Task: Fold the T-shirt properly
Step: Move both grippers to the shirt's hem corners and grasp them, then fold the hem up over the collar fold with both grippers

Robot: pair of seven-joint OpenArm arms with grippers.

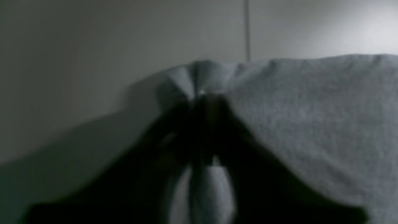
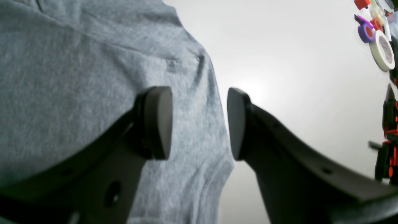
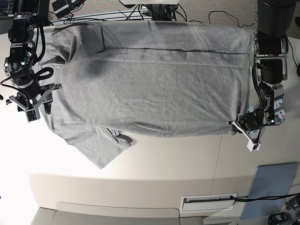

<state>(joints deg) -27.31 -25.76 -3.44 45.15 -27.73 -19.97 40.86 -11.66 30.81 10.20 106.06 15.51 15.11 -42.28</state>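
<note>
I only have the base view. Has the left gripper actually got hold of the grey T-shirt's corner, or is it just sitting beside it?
Observer: It has hold. The left wrist view shows the left gripper shut on a bunched pinch of the heather-grey cotton T-shirt.
Operator: And the right one?
Observer: The right gripper is open and holds nothing. The cloth's edge runs between its pads.
Operator: Anything near it?
Observer: Purple and white rolls of tape show at the far top right of the right wrist view.

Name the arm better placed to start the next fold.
Left. The left gripper is already shut on the T-shirt at its corner, while the right gripper stands open over the opposite edge, gripping nothing.
</note>
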